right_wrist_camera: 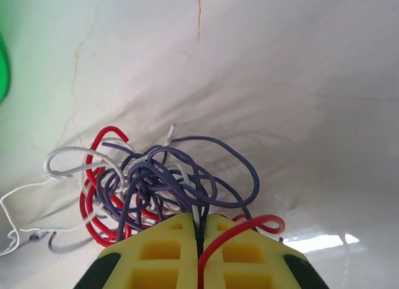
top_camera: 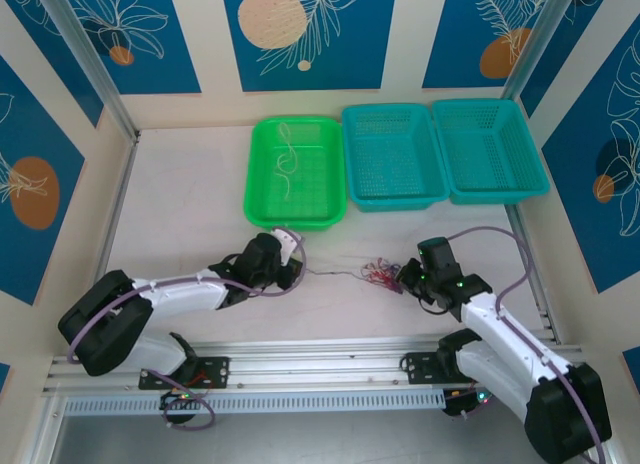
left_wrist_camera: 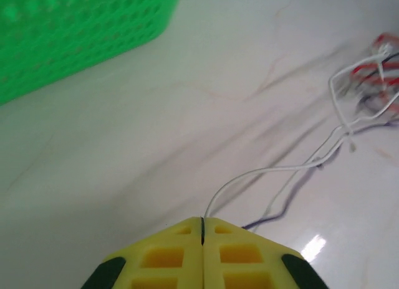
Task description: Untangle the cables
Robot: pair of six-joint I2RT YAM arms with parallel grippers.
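Observation:
A small tangle of cables (top_camera: pixel 380 276) in red, white and dark purple lies on the table between my two grippers. My right gripper (top_camera: pixel 405 279) is shut on the tangle (right_wrist_camera: pixel 156 177), with white and dark strands pinched between the yellow fingers (right_wrist_camera: pixel 168 239) and a red wire looping over them. One white cable (top_camera: pixel 335 275) runs left from the bundle to my left gripper (top_camera: pixel 298 271). In the left wrist view the left gripper (left_wrist_camera: pixel 203 219) is shut on that white cable (left_wrist_camera: pixel 262 172), which leads to the tangle (left_wrist_camera: pixel 374 77) at the far right.
A green basket (top_camera: pixel 252 184) stands behind the left gripper with a white cable (top_camera: pixel 288 164) lying in it; its wall (left_wrist_camera: pixel 62 33) is close by. Two teal baskets (top_camera: pixel 348 154) (top_camera: pixel 535 164) sit to its right. Frame posts rise at both back corners.

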